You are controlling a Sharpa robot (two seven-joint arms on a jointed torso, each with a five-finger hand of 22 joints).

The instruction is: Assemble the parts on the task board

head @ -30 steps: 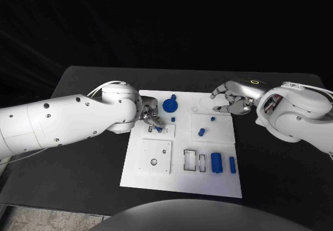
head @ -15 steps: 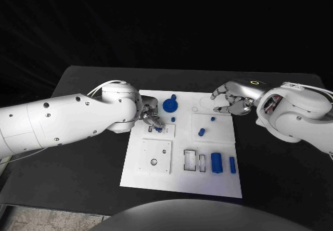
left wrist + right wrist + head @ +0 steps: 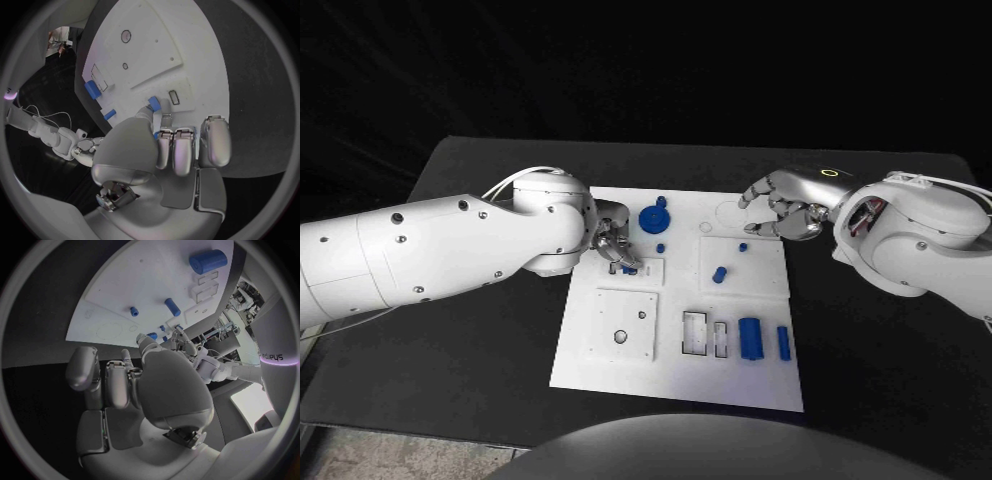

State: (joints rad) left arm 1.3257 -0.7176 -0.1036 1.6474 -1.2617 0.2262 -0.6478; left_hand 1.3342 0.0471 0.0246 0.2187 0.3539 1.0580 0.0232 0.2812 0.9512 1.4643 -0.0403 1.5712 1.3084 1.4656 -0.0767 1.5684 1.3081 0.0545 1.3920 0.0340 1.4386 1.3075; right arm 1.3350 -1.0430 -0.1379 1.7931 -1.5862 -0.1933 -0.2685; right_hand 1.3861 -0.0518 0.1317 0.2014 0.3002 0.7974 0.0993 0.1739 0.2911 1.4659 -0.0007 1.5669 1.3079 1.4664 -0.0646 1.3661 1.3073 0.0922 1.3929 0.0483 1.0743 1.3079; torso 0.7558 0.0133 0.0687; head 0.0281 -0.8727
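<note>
We see the task board lying flat in the middle of the black table, with blue parts spread over it. Near its far edge stands a round blue gear-like part, with a small blue peg just in front of it. Toward the right half stand 2 more pegs, a small one and a taller one. Near the front right lie a thick blue cylinder and, just beside it, a slim blue bar; next to them sit 2 rectangular slots, and on the front left a square white plate with small holes. Our left hand reaches in over the board's far left part, and its fingertips pinch a small blue part right at the board surface beside a small slot, while the other fingers are curled in. Our right hand hovers over the board's far right corner with its fingers curled loosely inward, and we see nothing in them.
</note>
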